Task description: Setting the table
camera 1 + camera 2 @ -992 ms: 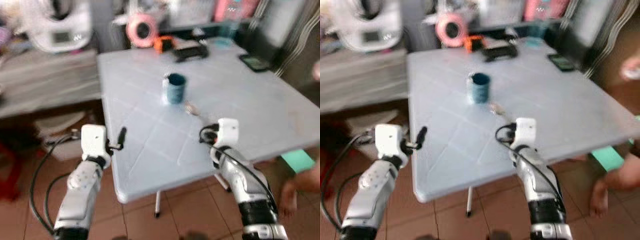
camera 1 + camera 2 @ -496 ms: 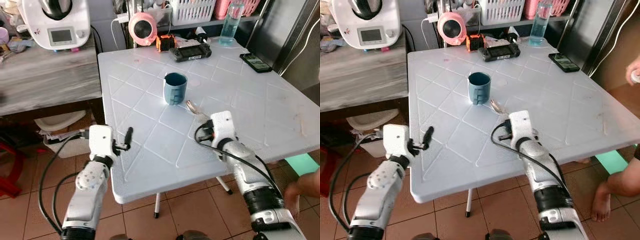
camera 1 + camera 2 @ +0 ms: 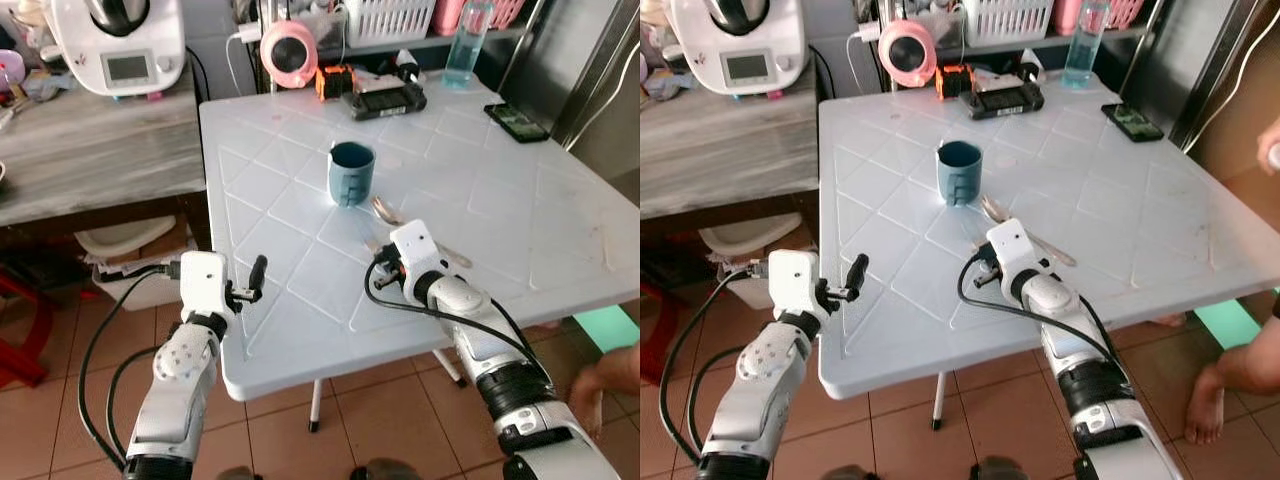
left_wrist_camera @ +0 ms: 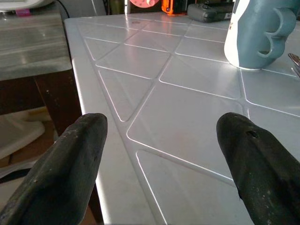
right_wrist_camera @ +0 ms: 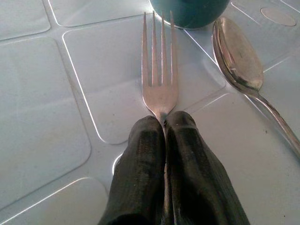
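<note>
Right gripper point(image 5: 164, 126) pinched tight on the fork point(image 5: 158, 70) neck, tines poking straight out past the fingertips toward the mug point(image 3: 351, 174) base — fork's long axis runs in line with the fingers, pointing toward the table's far edge. Fork sits low over the table point(image 3: 540, 230), touching or just above it, cannot tell which. Spoon point(image 5: 243, 61) lies flat just beside the fork on the side toward the table's right edge, bowl near the mug, handle angling back toward the near edge — roughly parallel to the fork but splaying away. Mug stands upright about mid-table, nearer the left edge. Left gripper point(image 4: 164, 154) spread wide, holding nothing, parked at the table's left edge near the near-left corner, aimed toward the table's far edge, left of the mug. Right arm is clearly the nearer one; likely next call is laying the fork down alongside the spoon, short of the mug.
</note>
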Available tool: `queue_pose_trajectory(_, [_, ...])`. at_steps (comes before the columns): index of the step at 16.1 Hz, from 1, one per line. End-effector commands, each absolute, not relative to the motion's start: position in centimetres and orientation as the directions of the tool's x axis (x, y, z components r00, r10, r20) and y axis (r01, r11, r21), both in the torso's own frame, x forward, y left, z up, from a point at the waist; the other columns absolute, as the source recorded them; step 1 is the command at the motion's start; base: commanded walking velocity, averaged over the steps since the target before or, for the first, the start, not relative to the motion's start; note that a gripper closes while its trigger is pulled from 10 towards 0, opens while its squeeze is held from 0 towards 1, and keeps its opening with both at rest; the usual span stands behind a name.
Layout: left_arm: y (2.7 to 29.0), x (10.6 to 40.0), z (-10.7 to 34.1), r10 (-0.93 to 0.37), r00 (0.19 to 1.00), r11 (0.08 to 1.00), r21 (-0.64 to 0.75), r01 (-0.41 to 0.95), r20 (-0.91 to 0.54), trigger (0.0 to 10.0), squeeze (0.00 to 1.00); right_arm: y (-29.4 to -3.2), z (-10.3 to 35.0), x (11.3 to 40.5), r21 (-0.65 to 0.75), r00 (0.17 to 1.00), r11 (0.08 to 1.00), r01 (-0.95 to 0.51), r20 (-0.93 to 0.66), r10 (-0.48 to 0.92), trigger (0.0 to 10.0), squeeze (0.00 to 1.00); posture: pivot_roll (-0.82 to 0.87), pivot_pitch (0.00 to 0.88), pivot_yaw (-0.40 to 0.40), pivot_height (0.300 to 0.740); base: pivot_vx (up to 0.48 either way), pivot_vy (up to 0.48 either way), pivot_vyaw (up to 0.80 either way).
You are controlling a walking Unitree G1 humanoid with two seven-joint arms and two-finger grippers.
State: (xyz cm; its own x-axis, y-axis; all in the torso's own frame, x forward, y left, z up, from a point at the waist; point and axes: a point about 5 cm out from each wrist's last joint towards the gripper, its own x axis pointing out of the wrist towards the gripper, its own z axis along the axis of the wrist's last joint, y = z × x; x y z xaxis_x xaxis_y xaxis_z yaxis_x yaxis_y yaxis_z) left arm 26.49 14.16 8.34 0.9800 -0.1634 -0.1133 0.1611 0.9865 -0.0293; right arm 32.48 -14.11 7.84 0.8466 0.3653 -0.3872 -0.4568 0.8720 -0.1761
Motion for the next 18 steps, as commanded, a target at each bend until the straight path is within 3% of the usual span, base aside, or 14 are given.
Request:
queue_pose_trajectory(1, [14.3, 26.4, 8.5, -0.158, 0.981, 0.987, -0.017, 0.157, -0.116, 10.0, 0.0, -14.3, 6.3, 31.8, -0.155, 0.815, 0.871, -0.466, -0.459, 0.354, 10.0, 1.0, -0.01, 0.01, 0.027, 0.74, 0.0, 0.0, 0.0])
queue_pose_trajectory(11, [14.3, 26.6, 8.5, -0.163, 0.979, 0.987, -0.01, 0.163, -0.12, 10.0, 0.0, -14.5, 7.1, 32.0, -0.119, 0.804, 0.852, -0.51, -0.42, 0.422, 10.0, 0.99, -0.01, 0.01, 0.038, 0.74, 0.0, 0.0, 0.0])
queue_pose_trajectory(12, [14.3, 26.6, 8.5, -0.163, 0.979, 0.987, -0.01, 0.163, -0.12, 10.0, 0.0, -14.4, 7.2, 32.0, -0.12, 0.804, 0.85, -0.512, -0.415, 0.426, 10.0, 0.44, -0.01, 0.01, 0.038, 0.74, 0.0, 0.0, 0.0])
queue_pose_trajectory(13, [14.3, 26.6, 8.5, -0.165, 0.979, 0.986, -0.009, 0.165, -0.12, 10.0, 0.0, -14.3, 7.5, 32.1, -0.122, 0.805, 0.848, -0.515, -0.407, 0.431, 10.0, 0.0, -0.01, 0.009, 0.036, 0.74, 0.0, 0.0, 0.0])
queue_pose_trajectory(18, [14.3, 26.6, 8.4, -0.166, 0.978, 0.986, -0.008, 0.167, -0.123, 10.0, 0.0, -13.4, 8.6, 32.0, -0.091, 0.806, 0.841, -0.533, -0.358, 0.471, 10.0, 0.0, -0.01, 0.009, 0.036, 0.74, 0.0, 0.0, 0.0])
